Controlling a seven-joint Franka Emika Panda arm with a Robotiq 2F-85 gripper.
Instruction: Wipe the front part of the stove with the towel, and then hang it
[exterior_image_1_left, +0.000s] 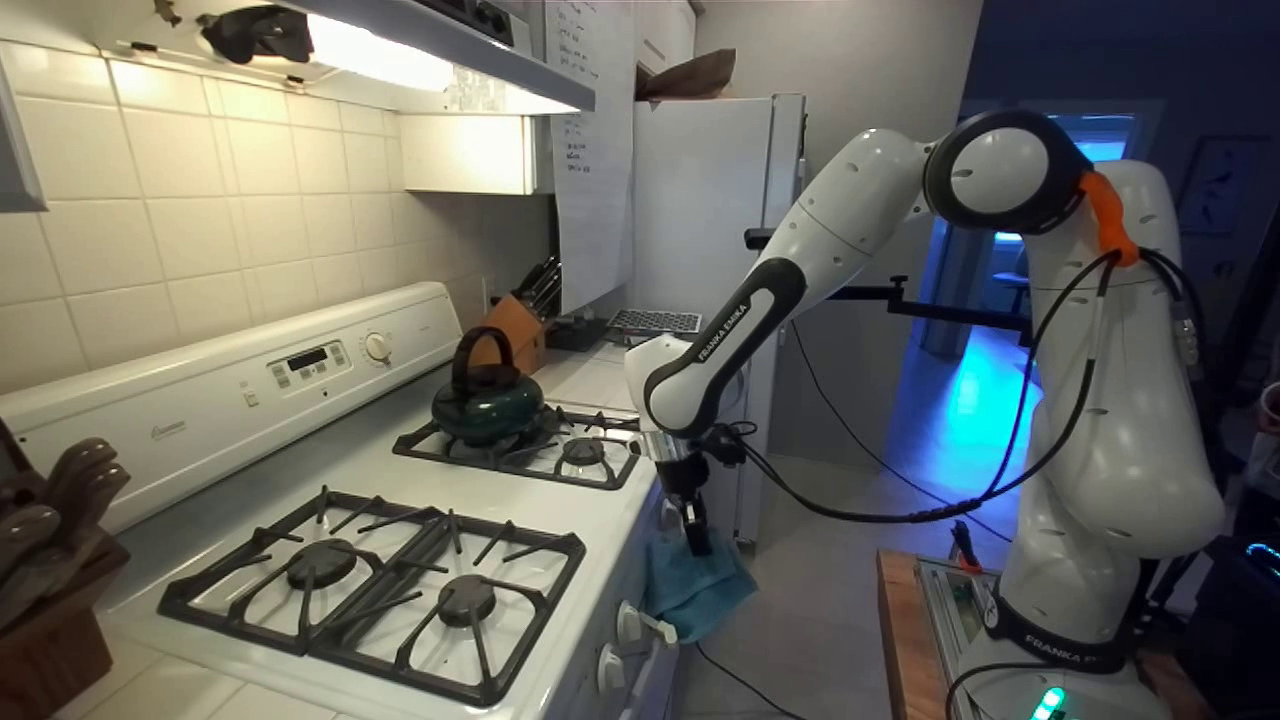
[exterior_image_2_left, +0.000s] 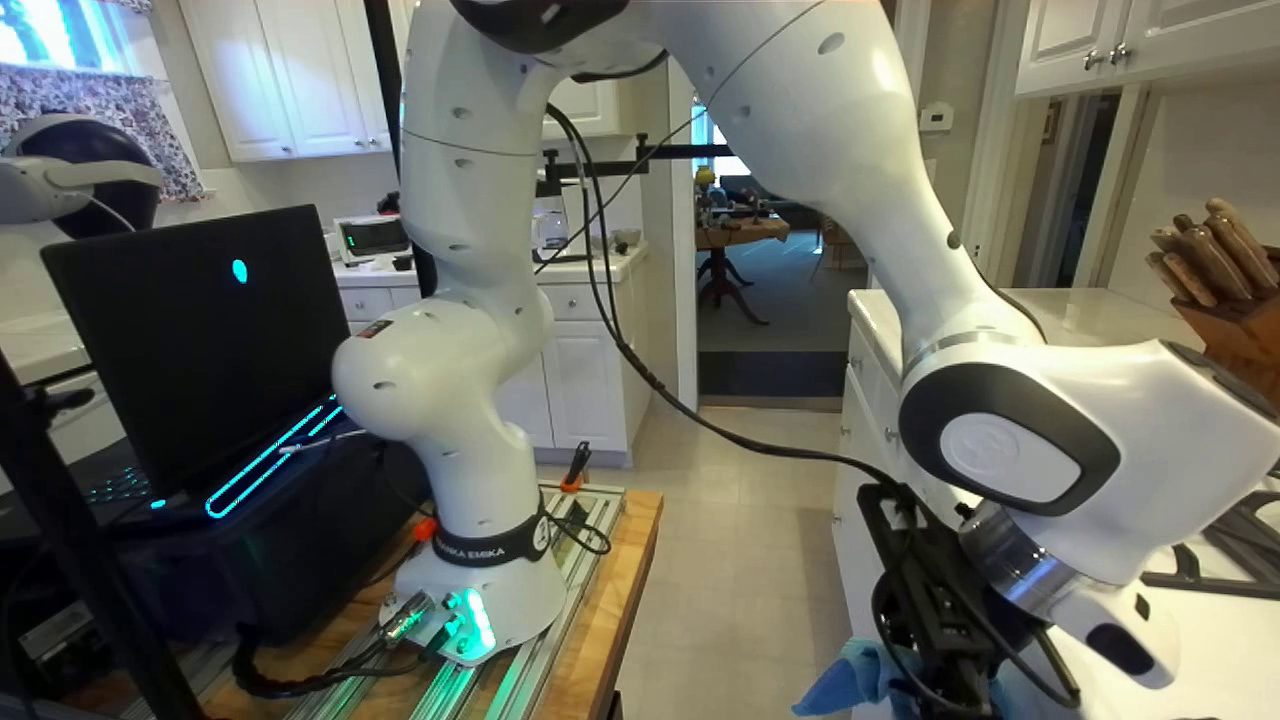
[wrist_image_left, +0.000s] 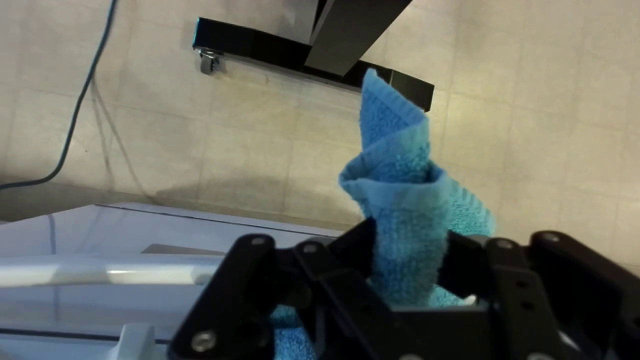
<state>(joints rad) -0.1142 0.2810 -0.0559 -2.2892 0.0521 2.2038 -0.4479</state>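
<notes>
The teal-blue towel (exterior_image_1_left: 703, 598) hangs rumpled in front of the stove (exterior_image_1_left: 560, 508), beside its front control knobs (exterior_image_1_left: 609, 668). My gripper (exterior_image_1_left: 697, 540) points downward just off the stove's front edge and is shut on the cloth. In the wrist view, a folded strip of towel (wrist_image_left: 409, 210) is pinched by the gripper (wrist_image_left: 407, 250), with loose ends sticking out beyond and below it. The white oven handle (wrist_image_left: 125, 270) runs along the left there. A corner of towel (exterior_image_2_left: 850, 680) shows low in an exterior view, where the fingertips are out of frame.
A dark green kettle (exterior_image_1_left: 487, 408) sits on the far back burner. Knife blocks (exterior_image_1_left: 514, 338) (exterior_image_1_left: 60, 640) stand at both ends of the range. The hood (exterior_image_1_left: 545, 88) hangs above. On the floor are a cable (wrist_image_left: 75, 120) and a black wheeled stand base (wrist_image_left: 250, 45).
</notes>
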